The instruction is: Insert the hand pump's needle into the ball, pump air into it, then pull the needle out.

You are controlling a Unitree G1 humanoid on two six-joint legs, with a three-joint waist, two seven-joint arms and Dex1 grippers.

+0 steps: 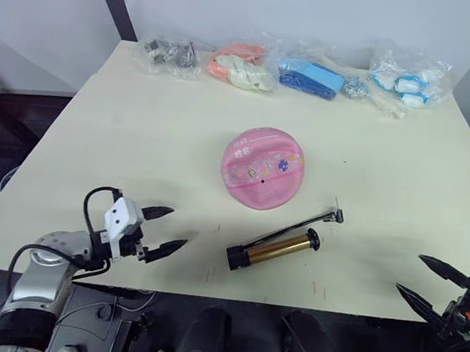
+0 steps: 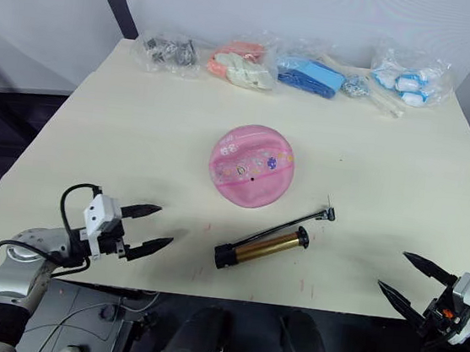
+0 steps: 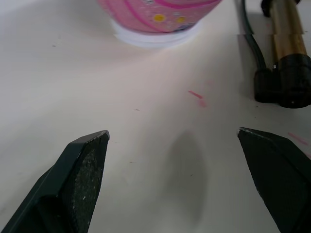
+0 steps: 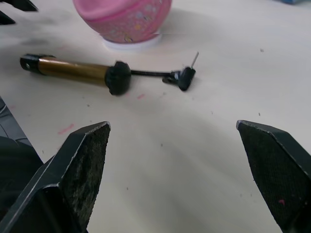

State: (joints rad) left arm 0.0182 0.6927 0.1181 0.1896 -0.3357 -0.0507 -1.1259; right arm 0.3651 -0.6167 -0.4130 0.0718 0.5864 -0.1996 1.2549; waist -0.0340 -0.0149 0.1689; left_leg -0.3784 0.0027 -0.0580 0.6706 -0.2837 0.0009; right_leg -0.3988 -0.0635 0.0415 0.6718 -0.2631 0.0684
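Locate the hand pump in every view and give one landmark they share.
Left eye view: hand pump lies near the table's front edge, before the ball.
Right eye view: same place.
Left wrist view: its black end beside the hose.
Right wrist view: lying before the ball.
Shared landmark: the pink ball.

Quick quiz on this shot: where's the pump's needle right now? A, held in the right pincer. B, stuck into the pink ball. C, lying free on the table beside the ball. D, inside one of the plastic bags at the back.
C: the needle sticks up from its black fitting on the table, apart from the ball, with the hand pump untouched and both pincers open and empty.
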